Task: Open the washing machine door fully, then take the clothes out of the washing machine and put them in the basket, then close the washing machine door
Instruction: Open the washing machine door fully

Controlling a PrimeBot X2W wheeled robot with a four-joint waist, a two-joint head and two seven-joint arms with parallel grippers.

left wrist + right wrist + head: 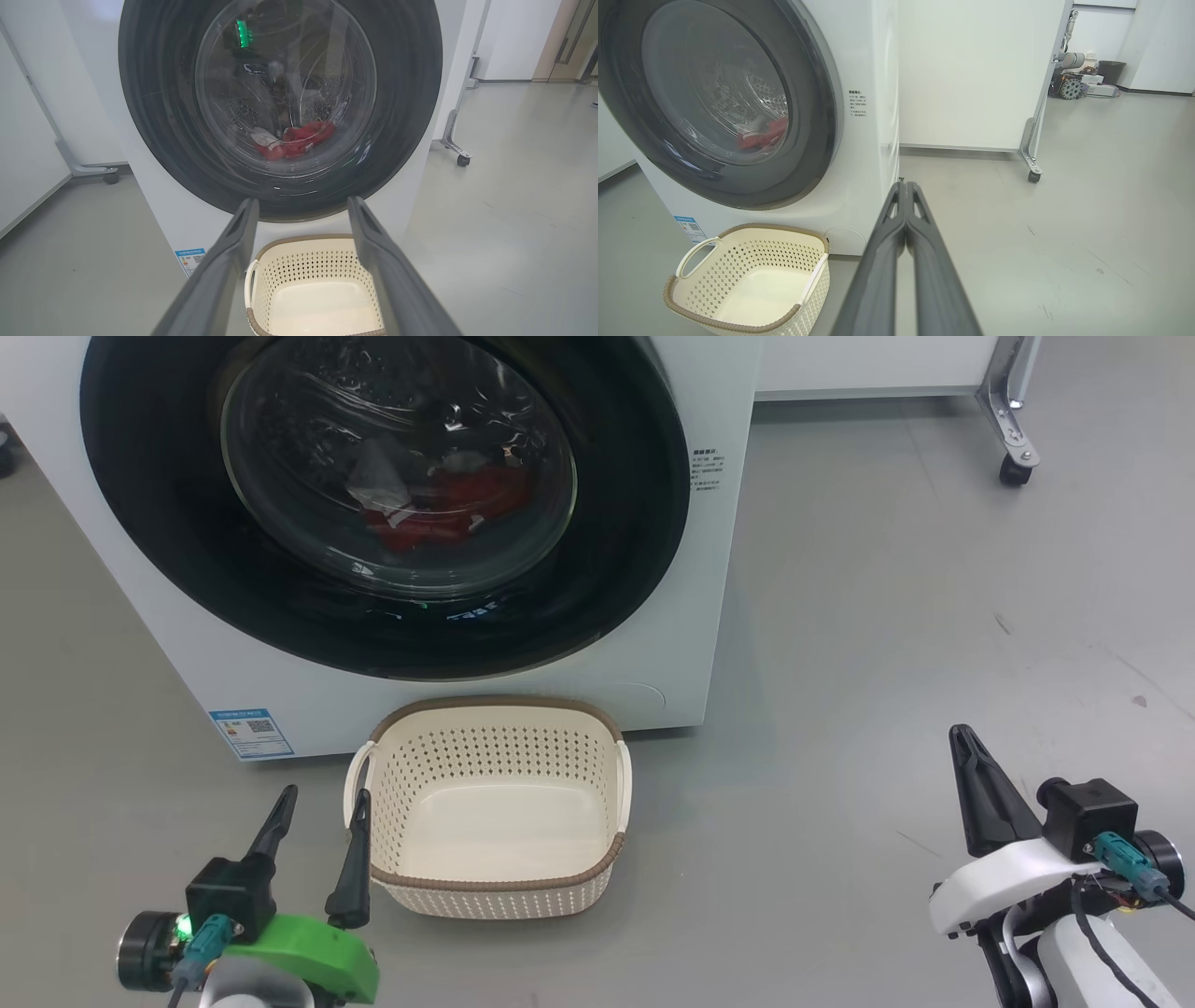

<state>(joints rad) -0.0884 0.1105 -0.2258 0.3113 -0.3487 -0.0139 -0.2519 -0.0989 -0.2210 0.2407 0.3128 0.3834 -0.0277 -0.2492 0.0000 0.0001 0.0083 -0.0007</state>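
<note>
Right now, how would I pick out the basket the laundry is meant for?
Find the big white washing machine with its round black door. On the grey floor just in front of it, below the door, stands the basket. It is a small cream oval tub with perforated sides, a brown rim and white side handles, empty inside.

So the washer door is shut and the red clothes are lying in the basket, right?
Not quite. The door is shut, but the red clothes are inside the washer, behind it. The head view shows the basket with nothing in it.
</note>
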